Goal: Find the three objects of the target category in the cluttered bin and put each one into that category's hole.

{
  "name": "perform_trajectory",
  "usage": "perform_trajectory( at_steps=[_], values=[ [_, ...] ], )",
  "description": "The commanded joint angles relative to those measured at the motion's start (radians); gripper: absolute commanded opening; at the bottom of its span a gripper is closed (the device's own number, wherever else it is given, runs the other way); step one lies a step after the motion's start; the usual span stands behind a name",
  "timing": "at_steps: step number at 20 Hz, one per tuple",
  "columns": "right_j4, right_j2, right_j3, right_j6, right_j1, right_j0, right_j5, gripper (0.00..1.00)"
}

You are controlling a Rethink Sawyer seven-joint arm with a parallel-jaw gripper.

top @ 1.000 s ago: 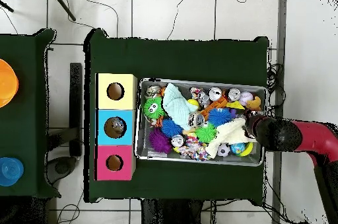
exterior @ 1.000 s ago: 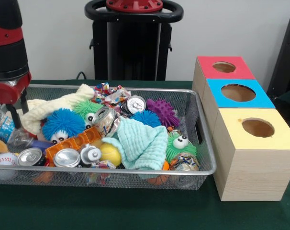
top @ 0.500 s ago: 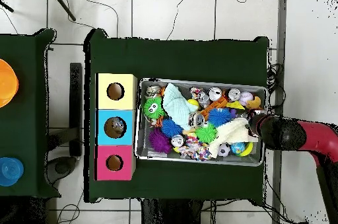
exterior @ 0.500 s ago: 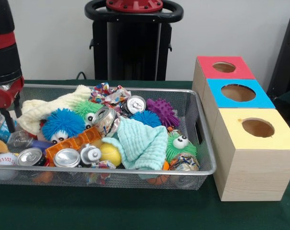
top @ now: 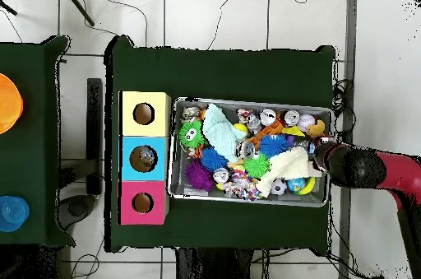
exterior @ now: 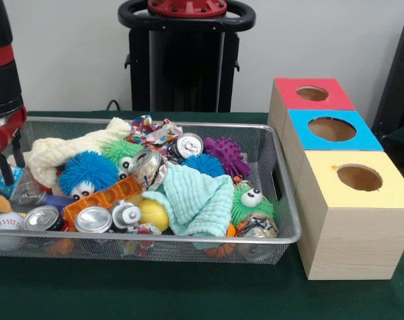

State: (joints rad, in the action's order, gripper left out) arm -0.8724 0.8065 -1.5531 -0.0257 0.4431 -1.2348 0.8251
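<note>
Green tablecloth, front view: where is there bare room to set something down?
Bare cloth lies in front of the mesh bin, and between the bin and the yellow box. The bin itself is packed edge to edge; the gripper crowds its left end.

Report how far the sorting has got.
Done: possibly one item, since the overhead view shows something inside the blue box; the yellow box and red box look empty. In hand: the end effector hangs at the bin end farthest from the boxes, grip unclear. Left: most of the clutter.
</note>
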Motion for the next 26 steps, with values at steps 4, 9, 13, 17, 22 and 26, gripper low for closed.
perform_trajectory(
  at_steps=[4,9,13,17,22,26],
  values=[
    [-0.048,-0.014,0.067,0.245,-0.057,0.011,0.048,1.00],
    [-0.051,-0.018,0.093,0.256,-0.072,0.016,0.058,1.00],
    [-0.063,-0.026,0.108,0.259,-0.089,0.016,0.050,1.00],
    [-0.072,-0.034,0.109,0.243,-0.081,0.026,0.051,1.00],
    [-0.071,-0.036,0.098,0.230,-0.074,0.034,0.051,0.00],
    [-0.074,-0.041,0.083,0.209,-0.066,0.043,0.042,0.00]
  ],
)
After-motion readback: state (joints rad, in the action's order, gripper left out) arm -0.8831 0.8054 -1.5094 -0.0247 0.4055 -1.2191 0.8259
